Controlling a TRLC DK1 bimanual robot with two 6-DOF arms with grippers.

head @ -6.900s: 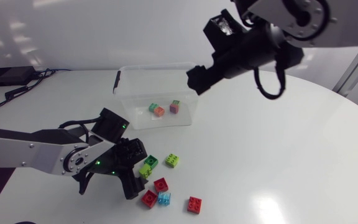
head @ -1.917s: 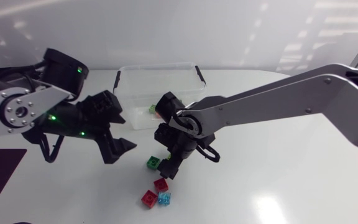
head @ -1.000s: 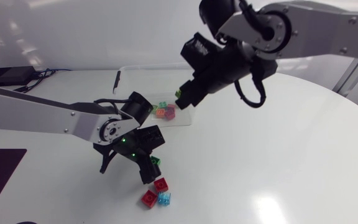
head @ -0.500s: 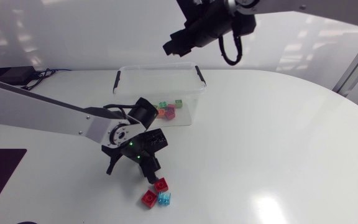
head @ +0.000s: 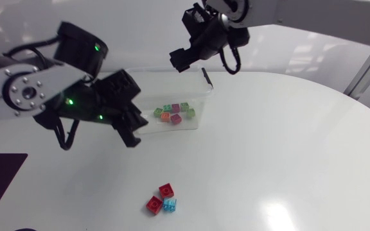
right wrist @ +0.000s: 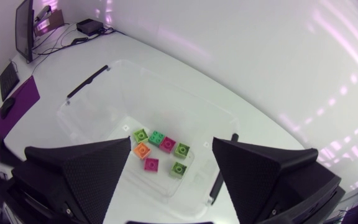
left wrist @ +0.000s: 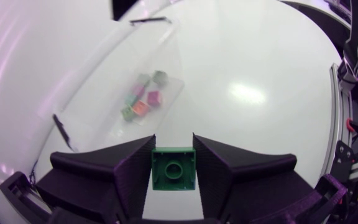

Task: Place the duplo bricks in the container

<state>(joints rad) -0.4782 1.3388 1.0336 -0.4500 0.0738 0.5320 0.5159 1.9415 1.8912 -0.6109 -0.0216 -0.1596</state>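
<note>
Plainly, the left arm [head: 24, 90] hangs above the desk [head: 268, 141], just beside the near left corner of the clear container [head: 201, 96]. Its jaws pinch a green brick [left wrist: 173, 169] from two sides, with its hollow underside facing the wrist camera. From that wrist the container lies ahead of the jaws and well below them. The right arm [head: 236, 9] comes in high from the right, and its jaws sit over the container's far rim, spread wide with nothing between them. In the right wrist view the container lies straight below those jaws. Inside it a cluster of bricks [head: 175, 113] lies near one end: several green, two pink and one orange [right wrist: 142, 149]. On the desk, well apart from the container, three loose bricks sit touching: a red one [head: 166, 190], another red [head: 153, 205] and a blue one [head: 169, 204].
</note>
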